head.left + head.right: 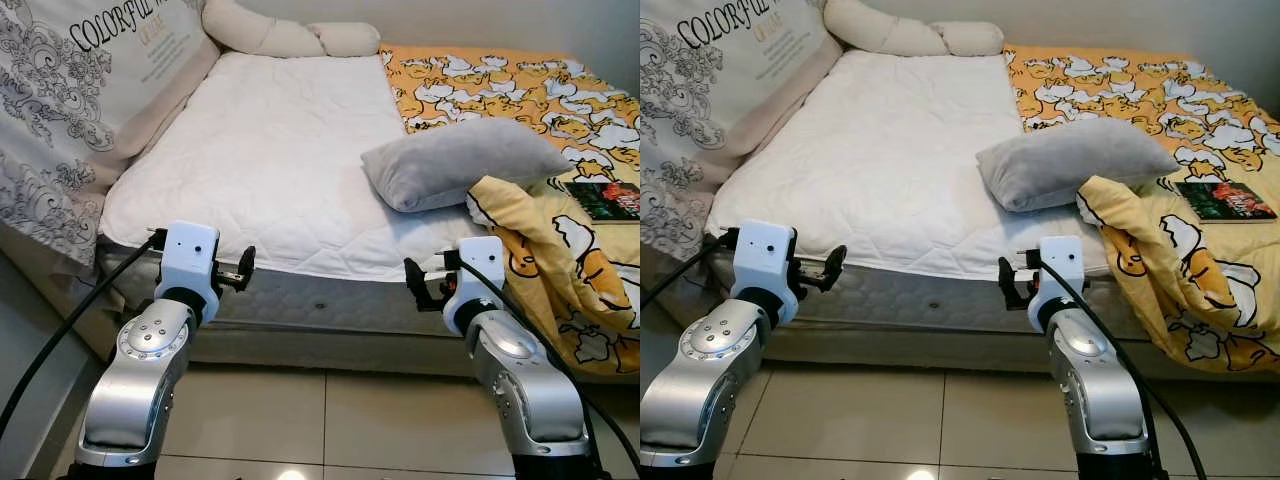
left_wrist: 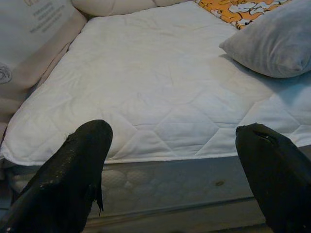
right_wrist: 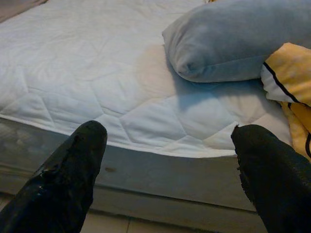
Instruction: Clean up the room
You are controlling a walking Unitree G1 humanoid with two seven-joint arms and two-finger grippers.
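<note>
Head views: we hold the left gripper (image 1: 243, 268) and right gripper (image 1: 413, 284) short of the white quilted mattress (image 1: 270, 160); soft grey pillow (image 1: 460, 160) lies askew beside the yellow cartoon-print duvet (image 1: 560, 270)
Left wrist: fingers (image 2: 73, 170) spread wide, empty
Right wrist: fingers (image 3: 68, 165) wide, empty; we risk snagging the duvet with them

Bright, even room light — sharp head views, softer wrist views.

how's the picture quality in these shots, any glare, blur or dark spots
Eye views: sharp and evenly lit, with a small glare patch on the floor tile. Wrist views: dimmer and softer; the near black fingers are blurry, and the grey pillow casts a soft shadow on the white mattress.
</note>
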